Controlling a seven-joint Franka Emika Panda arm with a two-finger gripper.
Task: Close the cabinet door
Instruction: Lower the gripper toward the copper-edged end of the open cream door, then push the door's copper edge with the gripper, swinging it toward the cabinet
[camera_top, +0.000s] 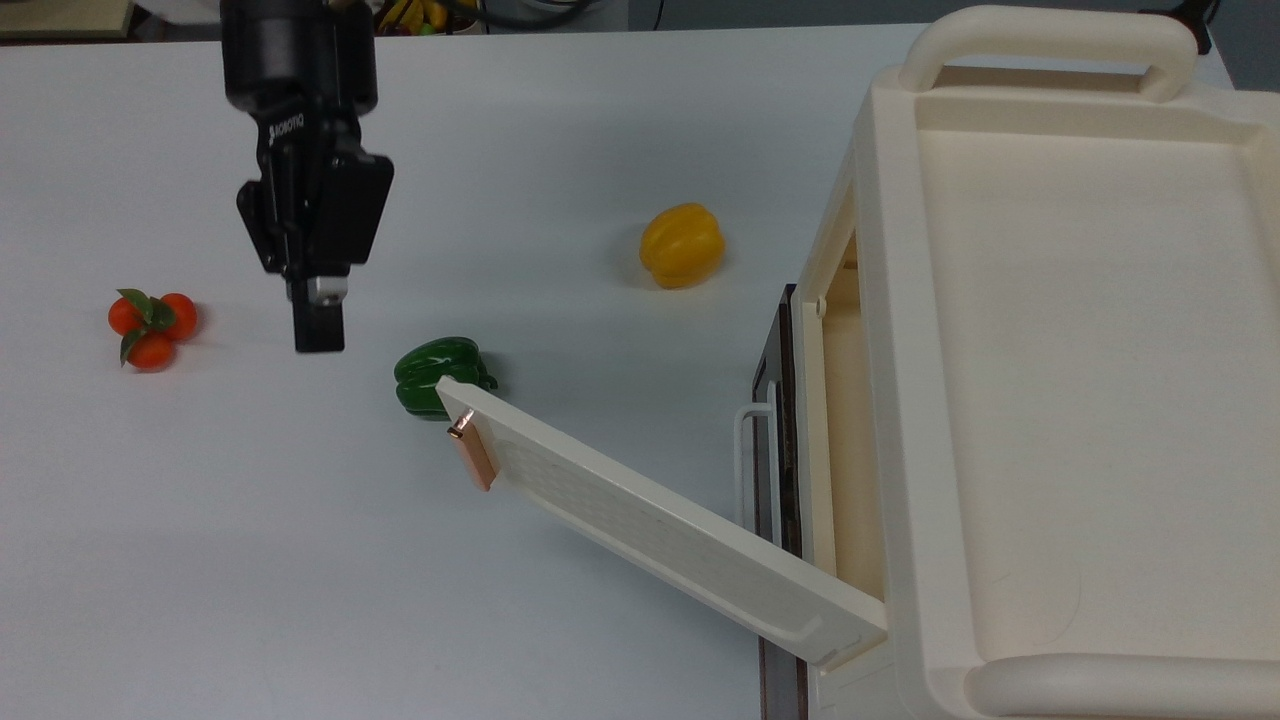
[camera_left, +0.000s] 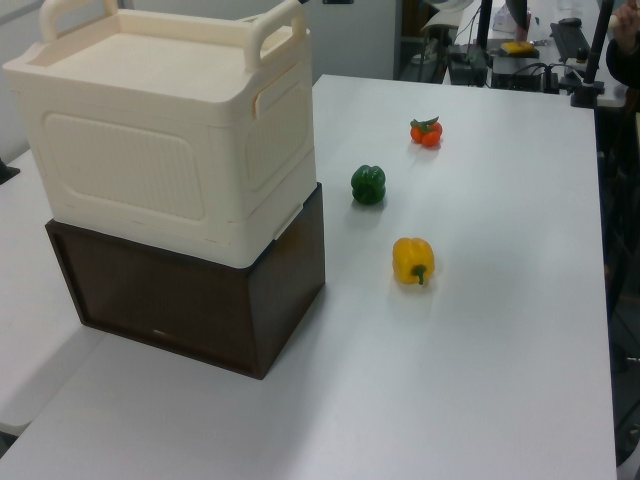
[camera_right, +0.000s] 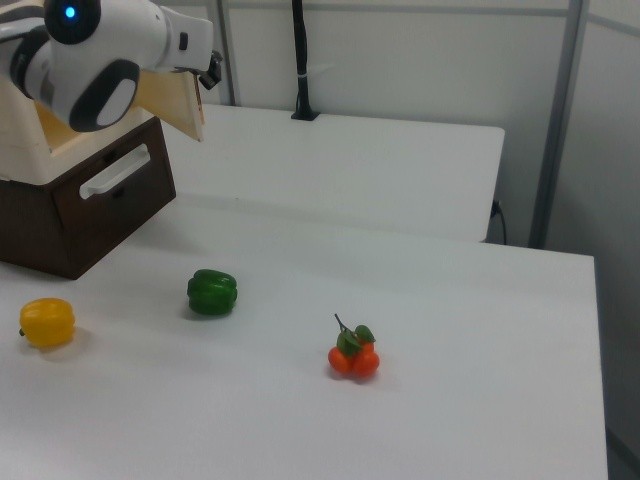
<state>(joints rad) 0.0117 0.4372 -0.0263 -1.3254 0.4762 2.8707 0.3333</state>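
Cabinet door (camera_top: 640, 510) ajar — gripper (camera_top: 318, 330) apart

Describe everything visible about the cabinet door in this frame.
The cabinet door is a flat cream plastic panel with a finely textured outer face and a small copper-coloured bar handle at its free edge. It stands wide open, hinged at the cabinet near the top view's bottom, its free end reaching out over the table beside the green pepper. The gripper hangs apart from it.

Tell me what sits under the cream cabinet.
The cabinet rests on a dark brown box, whose front carries a white loop handle. The box stands on the white table. Its inside is hidden.
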